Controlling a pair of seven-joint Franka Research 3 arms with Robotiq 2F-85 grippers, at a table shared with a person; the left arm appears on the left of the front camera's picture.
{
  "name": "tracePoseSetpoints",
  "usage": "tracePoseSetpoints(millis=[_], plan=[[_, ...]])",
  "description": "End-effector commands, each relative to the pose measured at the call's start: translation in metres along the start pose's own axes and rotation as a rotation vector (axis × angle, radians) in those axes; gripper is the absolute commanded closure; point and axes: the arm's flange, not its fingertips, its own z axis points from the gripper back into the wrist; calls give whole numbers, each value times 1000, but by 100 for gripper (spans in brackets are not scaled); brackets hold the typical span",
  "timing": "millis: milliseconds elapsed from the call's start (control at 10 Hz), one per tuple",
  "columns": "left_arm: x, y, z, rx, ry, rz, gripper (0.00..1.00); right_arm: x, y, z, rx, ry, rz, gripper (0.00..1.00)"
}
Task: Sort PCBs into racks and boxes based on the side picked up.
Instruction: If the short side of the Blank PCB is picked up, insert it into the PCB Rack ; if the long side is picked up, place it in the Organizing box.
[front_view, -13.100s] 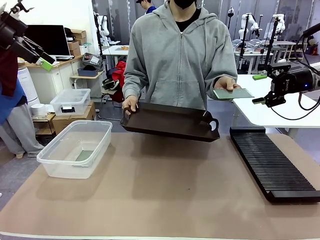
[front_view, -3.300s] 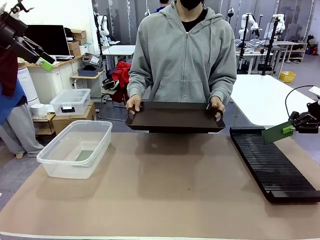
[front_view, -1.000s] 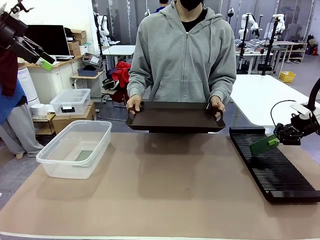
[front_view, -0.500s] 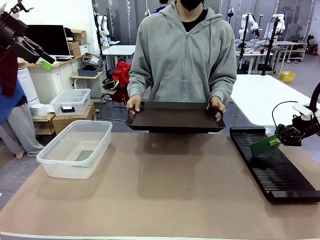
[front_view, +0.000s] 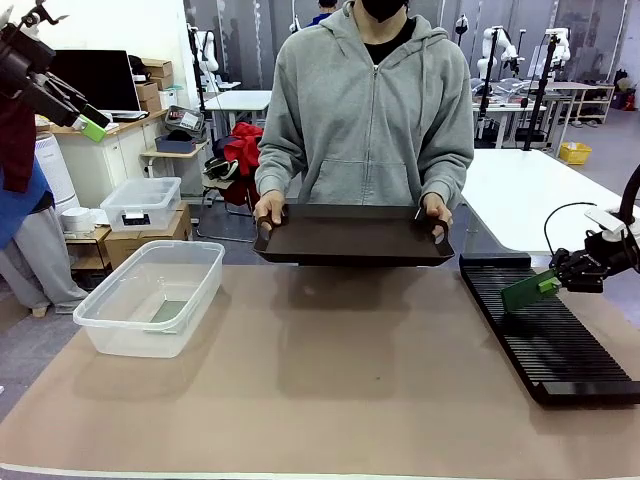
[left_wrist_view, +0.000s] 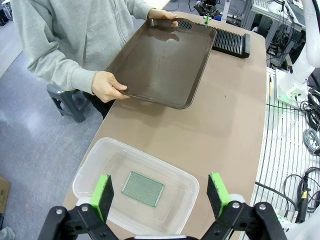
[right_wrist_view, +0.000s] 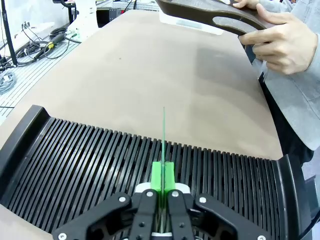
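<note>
My right pincer (right_wrist_view: 162, 186) is clamped on a green PCB (right_wrist_view: 163, 137), held on edge so that from my wrist it reads as a thin vertical line. The board hangs just above the slots of the black rack (right_wrist_view: 90, 165), its far end tipped down toward them; I cannot tell whether it touches a slot. In the front view that pincer (front_view: 553, 283) and its PCB (front_view: 524, 292) sit over the far part of the rack (front_view: 560, 360), which runs along the right edge of the surface (front_view: 340, 390).

My left pincer (left_wrist_view: 161, 192) stands wide open, holding nothing, poised above the clear box (left_wrist_view: 95, 170). A second PCB (left_wrist_view: 143, 188) lies flat on the box's floor, grid face up. In the front view the box (front_view: 110, 320) rests near the left edge of the surface.

At the far edge a person in a grey hoodie holds a dark brown tray (front_view: 350, 240) level above the surface, one hand (front_view: 268, 208) on each end handle.
</note>
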Motion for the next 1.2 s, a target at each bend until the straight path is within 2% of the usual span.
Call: tracePoseSetpoints(millis=[0,300,500,1100], plan=[[0,0,-1,1,4,1,0,-6,-4,-9,18,-45,8,98],[0,0,-1,1,4,1,0,-12,-7,-17,16,-114,16,98],[0,0,-1,1,4,1,0,-15,-8,-19,36,-96,9,98],[0,0,-1,1,4,1,0,-10,-6,-13,8,-155,35,98]])
